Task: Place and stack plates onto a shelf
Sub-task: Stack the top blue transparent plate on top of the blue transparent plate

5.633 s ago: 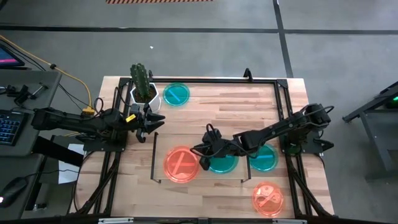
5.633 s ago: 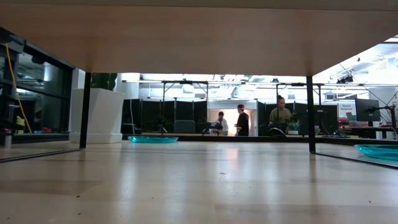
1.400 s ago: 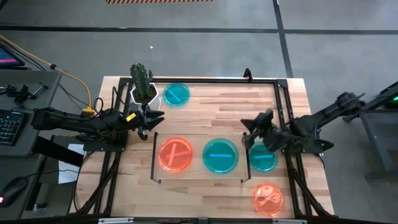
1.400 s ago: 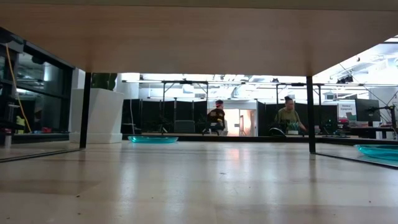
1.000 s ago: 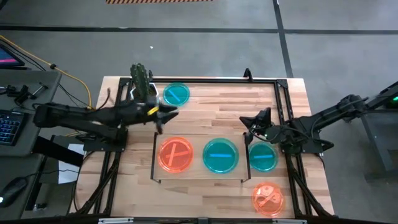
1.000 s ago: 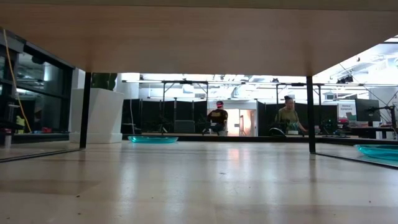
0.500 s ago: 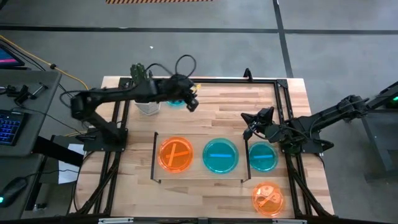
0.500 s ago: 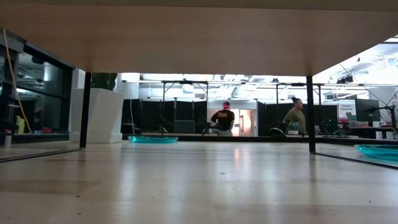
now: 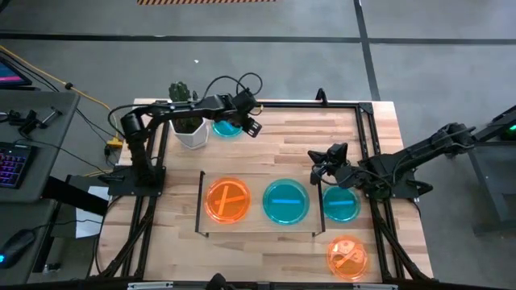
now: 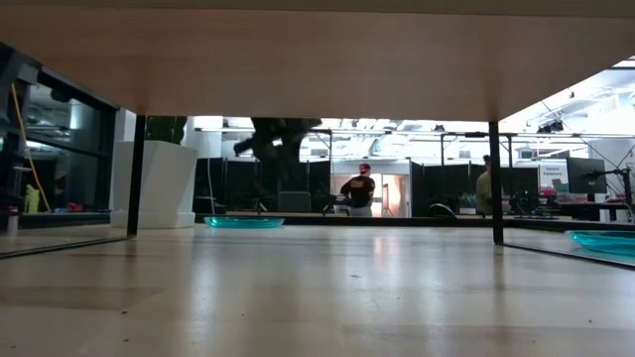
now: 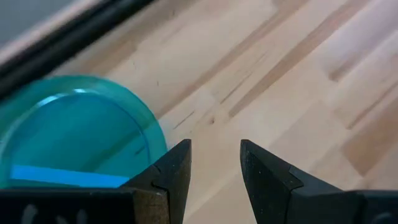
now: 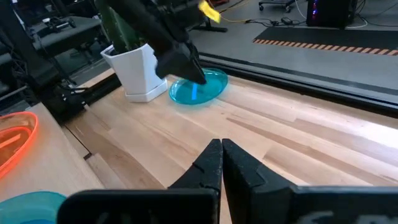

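Note:
The far teal plate (image 9: 226, 123) lies flat on the table by the far edge, next to the cactus pot. My left gripper (image 9: 251, 127) hangs open, tipped down, just beyond that plate's rim (image 11: 152, 134), above bare wood. It touches nothing. In the low view my left gripper (image 10: 270, 139) stands above the plate (image 10: 243, 222). An orange plate (image 9: 228, 200) and a teal plate (image 9: 286, 201) lie side by side on the shelf (image 9: 256, 181). My right gripper (image 9: 317, 161) is shut and empty, above the shelf's right end.
A white cactus pot (image 9: 187, 127) stands right beside the far plate. Another teal plate (image 9: 341, 203) lies on the table right of the shelf, and an orange plate (image 9: 348, 256) near the front right corner. People move in the room behind (image 10: 359, 190).
My left arm has swung from the table's left side toward the far edge and rightward. Its gripper has tipped from near level to pointing steeply down, has sunk beside the far teal plate, and has stayed open. The two plates on the shelf have shifted a little back and left; the other plates have not moved.

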`<control>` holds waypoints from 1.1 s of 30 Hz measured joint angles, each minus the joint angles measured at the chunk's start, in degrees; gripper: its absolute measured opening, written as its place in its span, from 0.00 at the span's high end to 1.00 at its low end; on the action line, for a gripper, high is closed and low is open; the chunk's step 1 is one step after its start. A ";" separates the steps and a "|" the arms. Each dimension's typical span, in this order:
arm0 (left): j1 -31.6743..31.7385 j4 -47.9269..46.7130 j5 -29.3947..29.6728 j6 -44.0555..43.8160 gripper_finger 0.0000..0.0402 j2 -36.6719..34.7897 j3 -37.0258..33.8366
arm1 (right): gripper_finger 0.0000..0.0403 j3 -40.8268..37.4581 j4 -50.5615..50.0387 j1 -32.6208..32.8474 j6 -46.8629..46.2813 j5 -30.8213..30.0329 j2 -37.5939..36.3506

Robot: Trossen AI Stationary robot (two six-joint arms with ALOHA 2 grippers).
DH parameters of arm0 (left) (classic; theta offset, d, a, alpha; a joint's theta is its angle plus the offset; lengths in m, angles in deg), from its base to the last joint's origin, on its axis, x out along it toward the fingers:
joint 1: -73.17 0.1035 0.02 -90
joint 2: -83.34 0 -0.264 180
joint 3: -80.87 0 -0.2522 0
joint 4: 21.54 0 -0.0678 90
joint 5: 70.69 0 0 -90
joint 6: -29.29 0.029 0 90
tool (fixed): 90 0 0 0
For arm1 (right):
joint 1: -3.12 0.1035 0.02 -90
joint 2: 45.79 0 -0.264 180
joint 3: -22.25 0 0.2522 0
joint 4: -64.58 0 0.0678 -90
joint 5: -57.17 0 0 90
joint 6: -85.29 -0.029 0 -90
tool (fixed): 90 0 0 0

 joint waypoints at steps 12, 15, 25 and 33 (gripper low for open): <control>-0.42 -1.39 10.11 -0.45 0.68 6.24 0.04 | 1.00 0.00 2.47 -0.07 0.05 0.00 0.83; -0.40 -1.51 12.73 -0.42 0.68 6.78 0.04 | 1.00 0.00 2.51 -0.08 0.06 0.00 0.83; -1.02 -0.48 13.05 -0.42 0.68 6.85 -0.14 | 1.00 0.00 2.49 -0.09 0.06 0.00 0.83; -1.62 0.85 14.19 0.65 0.68 10.47 -0.74 | 1.00 0.00 2.82 -0.08 -0.03 -0.02 0.83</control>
